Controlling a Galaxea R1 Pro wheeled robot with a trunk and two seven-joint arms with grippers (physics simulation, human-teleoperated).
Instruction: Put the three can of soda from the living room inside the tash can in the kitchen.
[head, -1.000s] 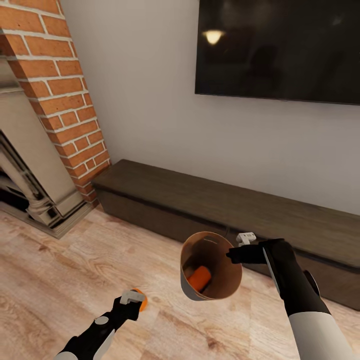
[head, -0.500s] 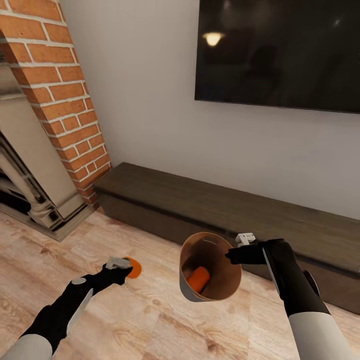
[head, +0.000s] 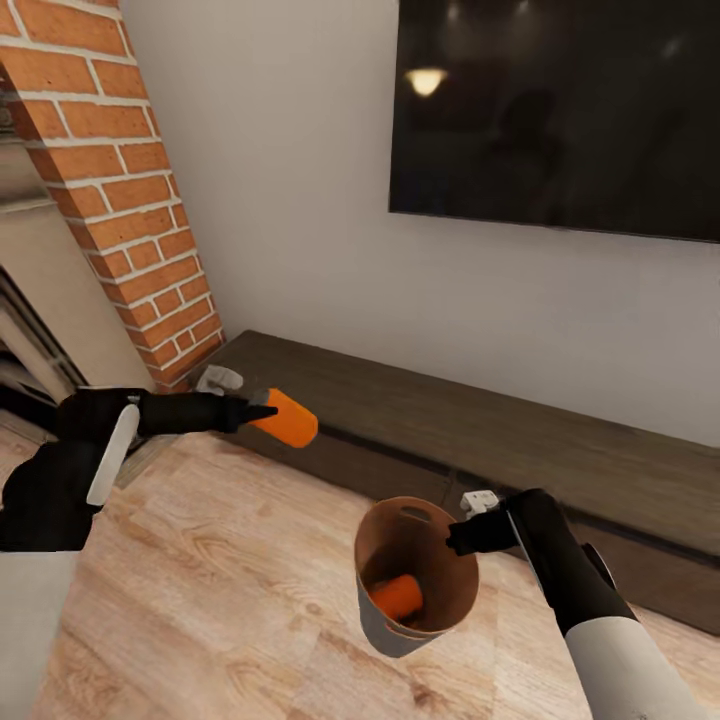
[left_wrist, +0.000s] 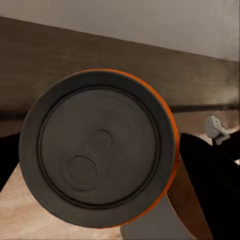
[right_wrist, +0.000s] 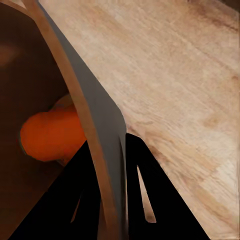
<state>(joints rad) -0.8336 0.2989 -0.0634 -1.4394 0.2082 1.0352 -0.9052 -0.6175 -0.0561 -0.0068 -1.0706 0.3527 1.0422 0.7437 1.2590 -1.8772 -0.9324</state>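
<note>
My left gripper (head: 262, 411) is shut on an orange can of soda (head: 283, 418), held up in the air over the floor, left of and above the tash can. In the left wrist view that can's grey end (left_wrist: 97, 152) faces the camera. The tash can (head: 412, 578), grey outside and tan inside, hangs tilted in the air with my right gripper (head: 466, 532) shut on its rim. The right wrist view has both black fingers (right_wrist: 142, 192) pinching the wall (right_wrist: 95, 125). A second orange can (head: 399, 598) lies inside the pail (right_wrist: 50, 134).
A long dark low bench (head: 520, 440) runs along the white wall under a black TV screen (head: 560, 110). The red brick chimney (head: 110, 180) and fireplace stand at the left. Light wood floor (head: 220, 580) lies below both arms.
My left arm has lifted the orange can from low near the floor up and to the right, towards the pail. The pail and right gripper sit slightly lower in the picture; the view has shifted a little.
</note>
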